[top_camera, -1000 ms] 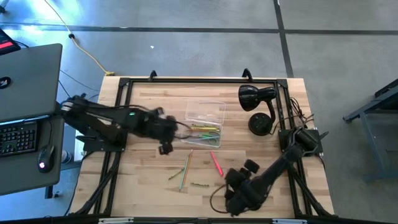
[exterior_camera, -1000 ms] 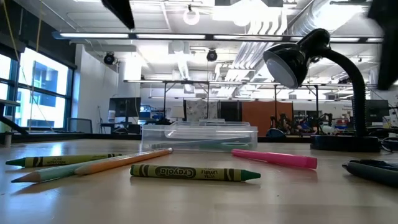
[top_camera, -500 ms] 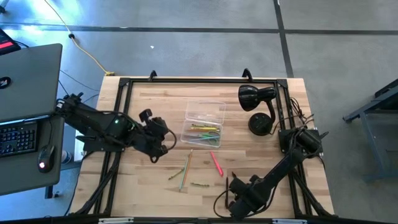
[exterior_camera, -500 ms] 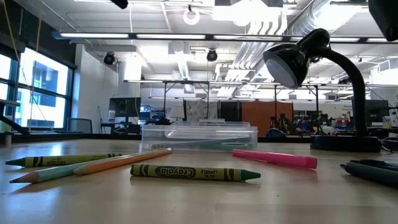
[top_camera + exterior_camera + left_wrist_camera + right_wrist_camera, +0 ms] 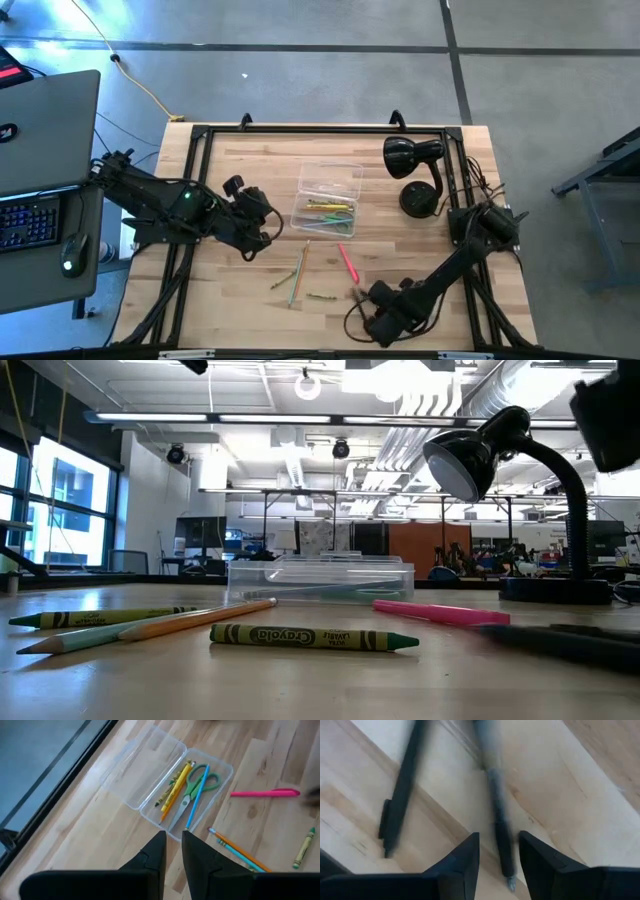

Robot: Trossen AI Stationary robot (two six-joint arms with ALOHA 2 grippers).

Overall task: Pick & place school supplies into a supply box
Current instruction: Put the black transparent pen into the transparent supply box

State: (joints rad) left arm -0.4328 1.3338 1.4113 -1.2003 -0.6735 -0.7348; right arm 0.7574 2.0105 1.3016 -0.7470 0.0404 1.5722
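Note:
The clear supply box (image 5: 328,197) lies open at mid-table; in the left wrist view the box (image 5: 150,780) holds yellow pencils, a blue pencil and green-handled scissors (image 5: 200,780). A pink pen (image 5: 347,262), a green crayon (image 5: 312,637) and orange and green pencils (image 5: 297,270) lie flat on the table nearer me. My left gripper (image 5: 258,224) hovers left of the box, empty, with only a narrow gap between its fingers (image 5: 173,842). My right gripper (image 5: 366,300) is low by the near edge, open (image 5: 499,847), with a grey pen (image 5: 497,815) running between its fingers and a black pen (image 5: 402,795) beside it. My right gripper points down with one finger on each side of the grey pen's lower part (image 5: 502,845), and the fingers lie along the pen. The pen lies flat on the table. I cannot tell whether the fingers touch it.
A black desk lamp (image 5: 415,170) stands at the far right, right of the box. A dark cable loop (image 5: 350,322) lies by the right gripper at the near edge. A black frame runs around the table. A laptop (image 5: 45,120) sits off the table's left side.
My left gripper has risen a little and turned, left of the box, and now holds still. My right gripper has moved toward the near edge and down over the dark pens. In the low view the dark pen at the right now shows blurred and reaches farther left.

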